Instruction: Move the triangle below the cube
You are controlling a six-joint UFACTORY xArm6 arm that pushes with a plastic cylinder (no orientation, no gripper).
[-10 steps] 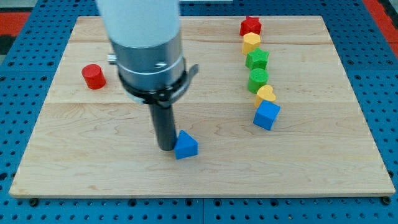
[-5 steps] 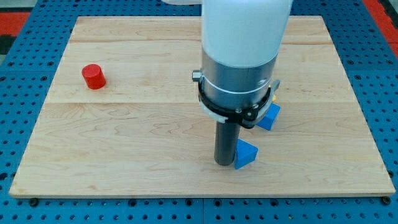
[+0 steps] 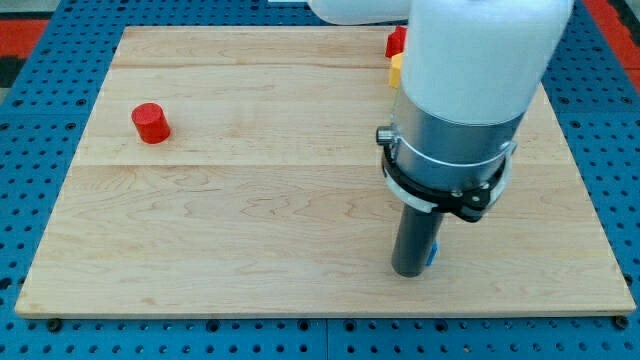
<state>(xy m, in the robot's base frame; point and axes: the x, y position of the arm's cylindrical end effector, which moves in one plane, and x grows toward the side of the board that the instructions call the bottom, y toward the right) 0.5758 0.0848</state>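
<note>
My tip point(image 3: 410, 271) rests on the wooden board point(image 3: 250, 220) near its bottom edge, right of centre. The blue triangle point(image 3: 433, 251) is almost wholly hidden behind the rod; only a thin blue sliver shows at the rod's right side, touching it. The blue cube is hidden behind the arm's body. The arm also covers most of the column of blocks at the view's upper right.
A red cylinder point(image 3: 150, 122) stands at the left of the board. A red block point(image 3: 396, 41) and a yellow block point(image 3: 396, 68) peek out at the arm's left edge near the top. Blue pegboard surrounds the board.
My tip has slid to the view's right along the bottom of the board, pushing the blue triangle with it. The arm now hides the cube and most of the triangle.
</note>
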